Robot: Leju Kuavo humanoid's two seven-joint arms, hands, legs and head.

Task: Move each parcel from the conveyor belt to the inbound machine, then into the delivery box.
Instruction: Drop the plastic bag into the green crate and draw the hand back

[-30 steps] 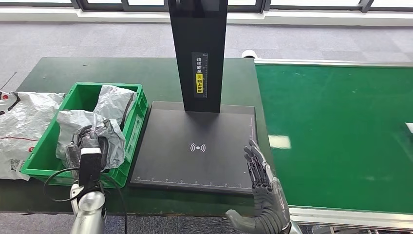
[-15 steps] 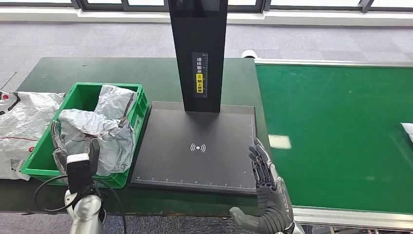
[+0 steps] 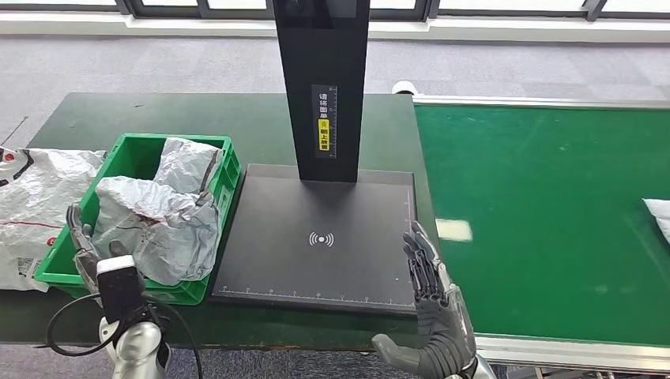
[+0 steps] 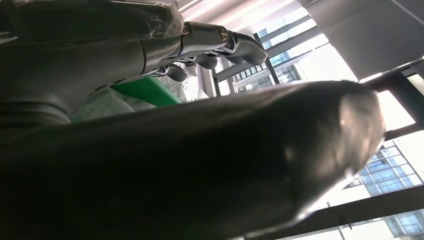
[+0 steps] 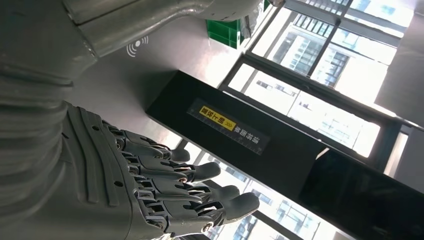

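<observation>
Head view: left hand [image 3: 81, 245] has let go and drawn back from the bin [image 3: 225, 185], fingers spread, leaving the grey parcel [image 3: 162, 225] inside (delivered). Right hand [image 3: 430, 304] waits open beside the scanner [image 3: 316, 237]; next parcel [image 3: 660, 215] nears on the belt [image 3: 545, 205].

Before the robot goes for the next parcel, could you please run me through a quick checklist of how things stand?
1. Left hand free of the grey parcel: ok, fingers apart at the green box edge, holding nothing.
2. Grey parcel inside the green box: ok.
3. Right hand empty: ok, open by the scanner plate's near right corner.
4. Scanner plate bare: ok.
5. Next parcel available: ok, a white parcel lies at the conveyor belt's far right edge.
6. White parcel within reach: cannot tell.
</observation>
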